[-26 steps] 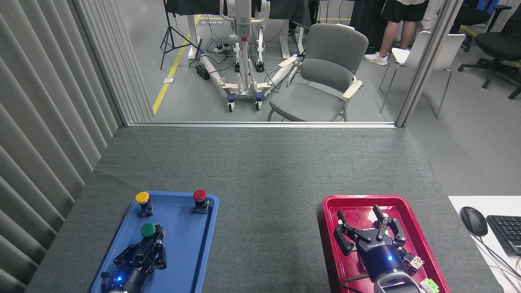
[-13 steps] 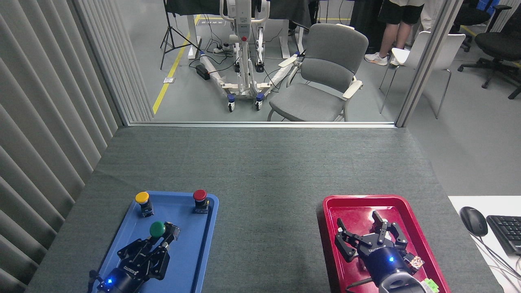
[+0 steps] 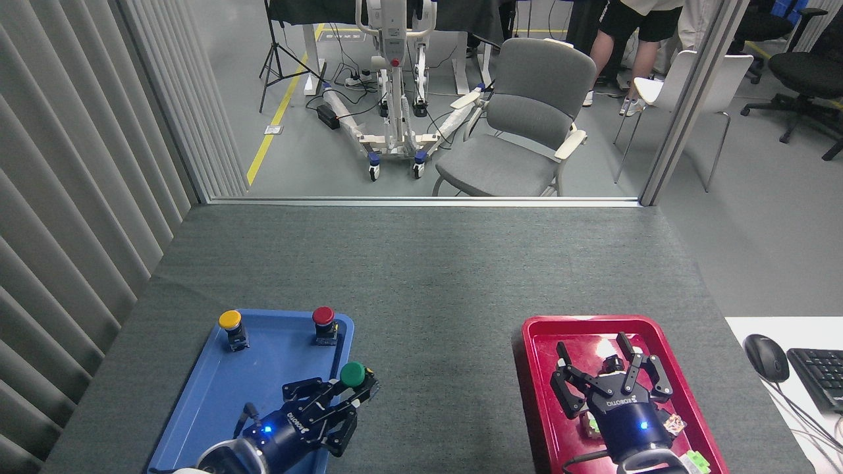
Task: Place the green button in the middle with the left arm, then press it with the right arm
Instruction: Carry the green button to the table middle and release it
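You have three push buttons on the table, two trays and two grippers. The yellow button [image 3: 230, 327] and the red button [image 3: 323, 324] stand upright along the far end of the blue tray [image 3: 217, 395], well apart from each other. The green button [image 3: 354, 377] is the third: it sits clamped between the fingers of your left gripper [image 3: 352, 394], over the right rim of the blue tray, right at the border with the bare grey table cloth [image 3: 428, 296]. Whether it is lifted clear of the rim you cannot tell from this view. Your left arm comes in low from the bottom edge and points up and to the right, blue light showing on its body. Your right gripper [image 3: 602, 359] hangs over the red tray [image 3: 537, 368] with its fingers spread wide and nothing between them, pointing away from you. Compared with half a second ago, the left gripper and the green button have travelled rightward from the middle of the blue tray to its right edge; the right gripper has shifted only a little to the right, and the yellow and red buttons have not moved.
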Motion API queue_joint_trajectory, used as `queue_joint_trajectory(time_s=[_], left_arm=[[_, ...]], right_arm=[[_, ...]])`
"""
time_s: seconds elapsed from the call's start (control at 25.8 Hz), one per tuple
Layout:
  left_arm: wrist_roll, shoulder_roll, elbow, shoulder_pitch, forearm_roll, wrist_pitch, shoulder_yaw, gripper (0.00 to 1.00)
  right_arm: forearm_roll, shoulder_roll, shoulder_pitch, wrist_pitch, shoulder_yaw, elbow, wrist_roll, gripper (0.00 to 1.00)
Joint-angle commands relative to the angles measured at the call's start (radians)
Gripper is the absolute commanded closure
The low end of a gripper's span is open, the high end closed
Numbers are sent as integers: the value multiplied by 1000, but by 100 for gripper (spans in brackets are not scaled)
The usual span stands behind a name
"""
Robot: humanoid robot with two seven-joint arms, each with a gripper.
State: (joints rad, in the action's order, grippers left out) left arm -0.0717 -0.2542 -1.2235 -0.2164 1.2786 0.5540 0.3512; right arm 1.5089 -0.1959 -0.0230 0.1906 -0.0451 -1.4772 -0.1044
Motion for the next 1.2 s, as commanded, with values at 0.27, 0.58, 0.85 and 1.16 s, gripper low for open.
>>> queue_joint_trajectory(time_s=[0.27, 0.58, 0.85, 1.16], left_arm=[[136, 88, 73, -115, -10, -364, 315, 100], [147, 141, 151, -158, -8, -384, 364, 100], [141, 141, 145, -152, -8, -411, 364, 49], [124, 131, 124, -149, -7, -414, 364, 14]], right_arm=[[1, 10, 15, -3, -2, 0, -32, 0], [1, 36, -5, -3, 2, -3, 65, 1], [1, 33, -9, 7, 16, -3, 65, 1], [1, 30, -9, 194, 16, -8, 60, 56]])
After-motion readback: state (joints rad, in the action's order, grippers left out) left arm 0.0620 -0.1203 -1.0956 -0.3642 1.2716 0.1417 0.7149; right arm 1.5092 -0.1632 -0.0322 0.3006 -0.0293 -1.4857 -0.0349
